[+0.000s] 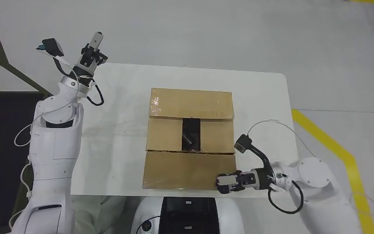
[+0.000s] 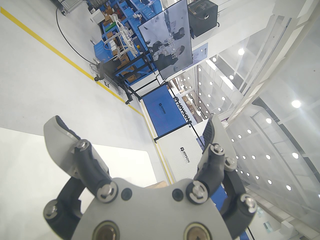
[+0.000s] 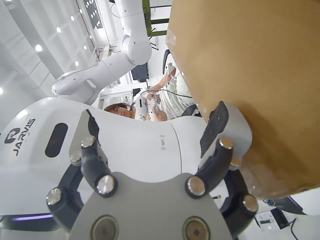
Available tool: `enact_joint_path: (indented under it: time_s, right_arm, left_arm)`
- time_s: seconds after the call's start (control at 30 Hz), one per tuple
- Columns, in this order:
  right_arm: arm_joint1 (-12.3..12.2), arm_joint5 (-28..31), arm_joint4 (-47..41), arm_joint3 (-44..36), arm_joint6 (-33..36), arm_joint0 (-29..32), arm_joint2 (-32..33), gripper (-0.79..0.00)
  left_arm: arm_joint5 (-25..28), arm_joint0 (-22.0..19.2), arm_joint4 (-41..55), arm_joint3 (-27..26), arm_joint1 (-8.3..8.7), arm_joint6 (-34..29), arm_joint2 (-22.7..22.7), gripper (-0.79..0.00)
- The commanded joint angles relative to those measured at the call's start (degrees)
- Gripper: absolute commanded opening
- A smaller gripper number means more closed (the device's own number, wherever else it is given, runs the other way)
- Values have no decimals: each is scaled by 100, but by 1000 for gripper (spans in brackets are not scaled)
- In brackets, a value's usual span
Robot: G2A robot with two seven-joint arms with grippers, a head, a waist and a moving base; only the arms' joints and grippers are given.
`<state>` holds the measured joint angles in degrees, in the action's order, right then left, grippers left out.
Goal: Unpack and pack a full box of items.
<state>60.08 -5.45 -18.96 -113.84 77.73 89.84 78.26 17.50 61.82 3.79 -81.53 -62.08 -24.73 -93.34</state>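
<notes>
- Top view: one cardboard box (image 1: 190,169) sits mid-table (image 1: 117,146), its inner flaps nearly shut over a dark slot, so the contents cannot be counted. The right gripper (image 1: 225,182) is at the box's near edge. The left gripper (image 1: 93,50) is well apart, by the far corner.
- Left wrist view: the left gripper (image 2: 135,123) has its jaws spread and empty.
- Right wrist view: the right gripper (image 3: 153,113) has its jaws spread, with one finger (image 3: 232,126) against the cardboard. Judged step: closing the box. Next, the outer flaps need folding in.

the brown rectangular cardboard box (image 1: 169,136) sits flat at the frame's centre, its top flaps parted around a narrow dark gap.
</notes>
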Motion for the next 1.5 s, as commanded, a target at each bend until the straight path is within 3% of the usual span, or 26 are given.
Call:
enact_joint_path:
  time_s: [0.0, 0.33, 0.73, 1.23, 1.47]
  right_arm:
    - [-23, -17, 147, 16, 28, 30, -19, 0]
    - [-125, -113, 618, 112, -151, 191, 52, 0]
    - [-170, 265, 855, 579, -614, 216, -128, 0]
    - [-198, 448, 804, 889, -1078, 169, -303, 0]
    - [-244, 296, 282, 612, -876, 162, -89, 0]
  left_arm:
    - [0, -1, 0, 0, 0, 0, 0, 0]
    - [0, -1, 0, 0, 0, 0, 0, 0]
    - [0, -1, 0, 0, 0, 0, 0, 0]
    - [0, -1, 0, 0, 0, 0, 0, 0]
    - [0, -1, 0, 0, 0, 0, 0, 0]
